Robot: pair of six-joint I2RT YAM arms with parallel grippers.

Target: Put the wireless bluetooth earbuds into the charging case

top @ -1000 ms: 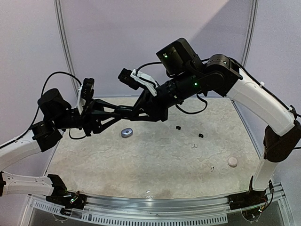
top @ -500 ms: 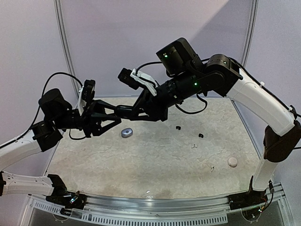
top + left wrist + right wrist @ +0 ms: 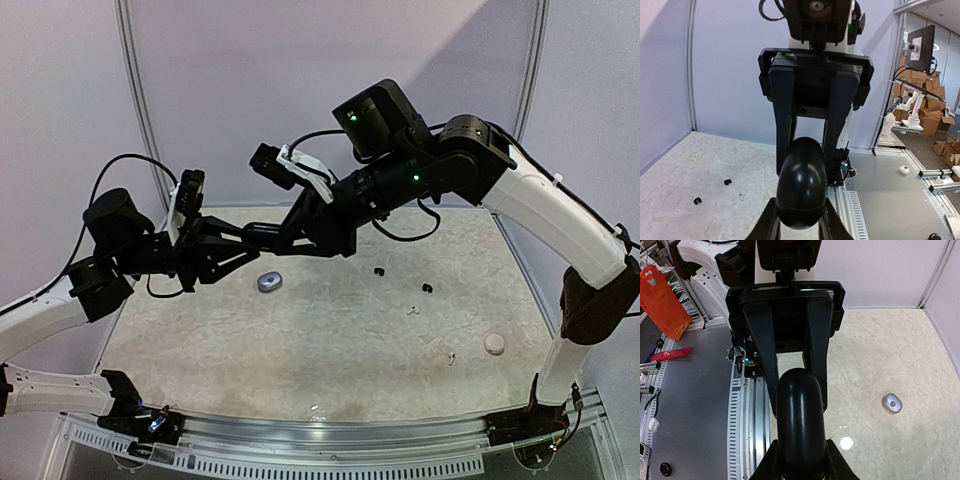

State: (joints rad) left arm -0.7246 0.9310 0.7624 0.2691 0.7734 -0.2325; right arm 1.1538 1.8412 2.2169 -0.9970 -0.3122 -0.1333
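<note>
My left pincer is clamped shut on a glossy black charging case. My right pincer grips the same case from the opposite end, so the two meet nose to nose in the air above the far left part of the tabletop. The case is smooth and egg-shaped, and I can read no mark on its shell. From either wrist, the case and the other pincer's dark fingers fill the middle of the view and hide what lies straight ahead.

Below the pincers a small grey case lies flat on the tabletop. The earbuds lie loose on the tabletop, apart from every case. One black earbud is right of the grey case, a second black earbud is farther right, and a white earbud lies just nearer than that one. A pale round case sits near the right edge, with a pale speck beside it, too small to tell what it is.

Off the tabletop I see cardboard boxes, a dark screen and an orange object, and any writing on them is too small to read
</note>
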